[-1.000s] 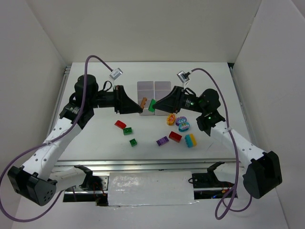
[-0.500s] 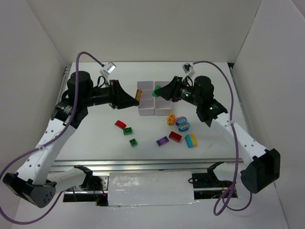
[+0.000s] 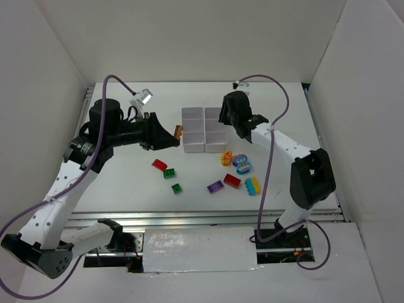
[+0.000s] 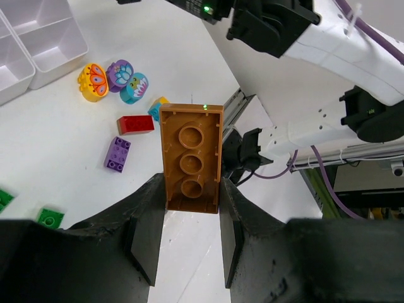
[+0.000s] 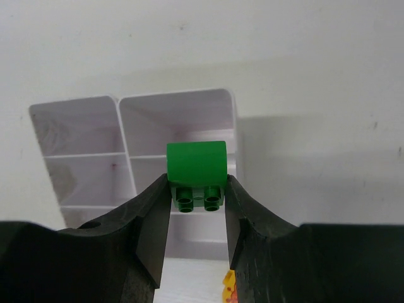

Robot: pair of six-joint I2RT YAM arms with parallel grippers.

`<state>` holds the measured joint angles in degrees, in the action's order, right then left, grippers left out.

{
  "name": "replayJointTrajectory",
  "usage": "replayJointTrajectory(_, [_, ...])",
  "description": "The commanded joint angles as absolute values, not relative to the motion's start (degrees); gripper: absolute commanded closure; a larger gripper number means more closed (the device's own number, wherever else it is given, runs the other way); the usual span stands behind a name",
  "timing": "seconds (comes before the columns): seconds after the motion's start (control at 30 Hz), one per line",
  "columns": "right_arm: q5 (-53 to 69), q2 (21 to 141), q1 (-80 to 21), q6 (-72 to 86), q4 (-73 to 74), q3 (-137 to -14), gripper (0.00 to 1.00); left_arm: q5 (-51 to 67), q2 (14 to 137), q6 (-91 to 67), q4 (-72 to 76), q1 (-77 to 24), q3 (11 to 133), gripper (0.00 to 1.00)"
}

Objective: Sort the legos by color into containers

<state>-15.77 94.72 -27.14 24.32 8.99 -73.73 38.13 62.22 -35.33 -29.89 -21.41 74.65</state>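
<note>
My left gripper (image 3: 176,133) is shut on an orange-brown brick (image 3: 178,132), held in the air just left of the white containers (image 3: 193,149). In the left wrist view the brick (image 4: 191,158) sits between the fingertips of this gripper (image 4: 191,190), hollow underside facing the camera. My right gripper (image 5: 197,191) is shut on a green brick (image 5: 196,165), above the right column of the containers (image 5: 120,99). In the top view the right gripper (image 3: 224,124) hangs over that column and hides its brick. The compartments that show look empty.
Loose bricks lie in front of the containers: a red one (image 3: 159,165), two green (image 3: 169,173) (image 3: 177,187), a purple one (image 3: 215,186), a red one (image 3: 232,180), a yellow-and-teal one (image 3: 253,185), and patterned round ones, orange (image 3: 226,158), purple (image 3: 240,160), teal (image 3: 243,167). White walls enclose the table.
My right arm has swung down and back over the containers with the green brick. My left gripper has drawn slightly left with the orange-brown brick, and the containers now show more fully.
</note>
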Motion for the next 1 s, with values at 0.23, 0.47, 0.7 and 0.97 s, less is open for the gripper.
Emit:
replayJointTrajectory(0.23, [-24.6,100.0,-29.0,18.7,3.9,-80.0,1.0,39.5,59.1,-33.0,-30.0,-21.4,73.7,1.0])
replayJointTrajectory(0.47, [-23.2,102.0,-29.5,18.8,2.2,-81.4,1.0,39.5,59.0,-32.4,-30.4,-21.4,73.9,1.0])
replayJointTrajectory(0.7, [-23.6,104.5,-29.6,19.0,1.7,-82.6,1.0,41.1,59.3,-32.3,-29.8,-21.4,73.0,1.0])
replayJointTrajectory(0.97, [-23.9,105.8,-29.7,19.3,1.3,-83.4,0.88,42.5,59.7,-32.3,-29.1,-21.4,72.9,1.0])
